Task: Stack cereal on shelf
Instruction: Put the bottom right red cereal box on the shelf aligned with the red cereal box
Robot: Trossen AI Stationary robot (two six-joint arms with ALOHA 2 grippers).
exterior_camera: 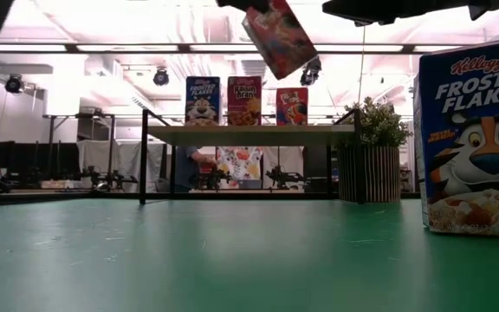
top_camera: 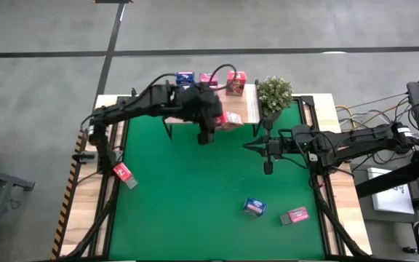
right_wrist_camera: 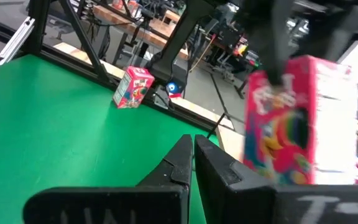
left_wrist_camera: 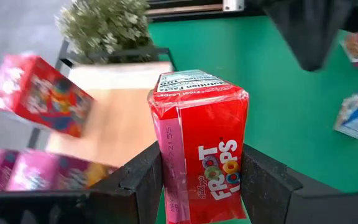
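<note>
Above the near edge of the light wooden shelf (top_camera: 213, 109) on thin black legs, the left gripper (top_camera: 222, 121) holds a small red cardboard Froot Loops box (left_wrist_camera: 201, 146). Its two dark fingers (left_wrist_camera: 135, 186) press the box's opposite broad faces, partly spread to the box's thickness. The box is glossy red with white lettering on its front and a pale nutrition panel on its top flap; in the low view it hangs tilted, clear of the shelf.

Seven cereal boxes show from above. Three stand upright in a row along the shelf's far edge: a blue Frosted Flakes box (exterior_camera: 202, 100), a pink Raisin Bran box (exterior_camera: 244, 100) and a red Froot Loops box on the shelf (exterior_camera: 292, 106). One is the held box. Three lie on the green mat (top_camera: 195, 196) of the table: a red box (top_camera: 124, 172) near the left arm's base, a blue box (top_camera: 254, 207) and a pink box (top_camera: 295, 215) close together toward the front right.

A small potted green plant (top_camera: 274, 94) stands just beside the shelf's right end. The right gripper (top_camera: 259, 147) hovers over the mat, right of the shelf, its fingers closed together on nothing.
</note>
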